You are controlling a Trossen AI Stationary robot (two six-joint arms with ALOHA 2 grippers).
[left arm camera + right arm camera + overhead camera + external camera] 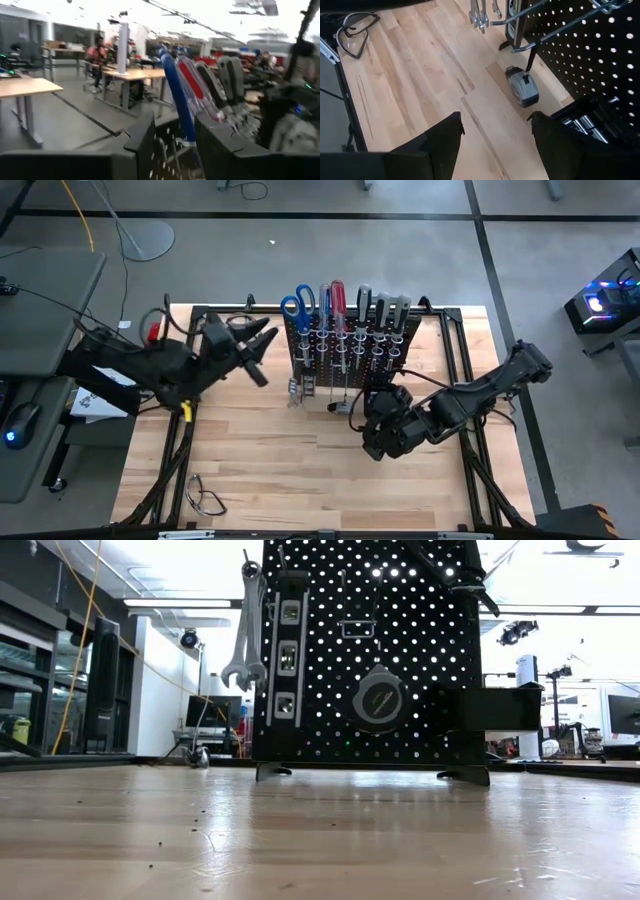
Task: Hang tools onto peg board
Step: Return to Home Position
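Nearest, at the front left corner of the counter (280,470), lie the clear safety glasses (205,498), well apart from everything else. Farther in, the right gripper (496,122) hangs low over the wood just in front of the peg board (400,620), its jaws part open with nothing between them. On the board's face a tape measure (522,89) hangs by its strap from a hook. Silver wrenches (247,635) hang at the left edge, and a small black box (485,708) shows at the lower right in the low view. Along the top stands a row of handles: the blue scissors (296,306) at the left end, then a blue screwdriver (323,298), a red screwdriver (338,293) and grey-handled tools (385,308), all upright in the rings. The left gripper (262,355) is off the board's left end, near the scissors but apart from them, jaws open and empty. Beyond the counter a person (95,50) sits at a desk.

I see no tool loose on the wood, so the hanging looks finished and the step in hand is likely the return to rest. That calls for each arm to draw away from the board without nudging the panel, the left one clearing the scissor loops and the right one the projecting hooks
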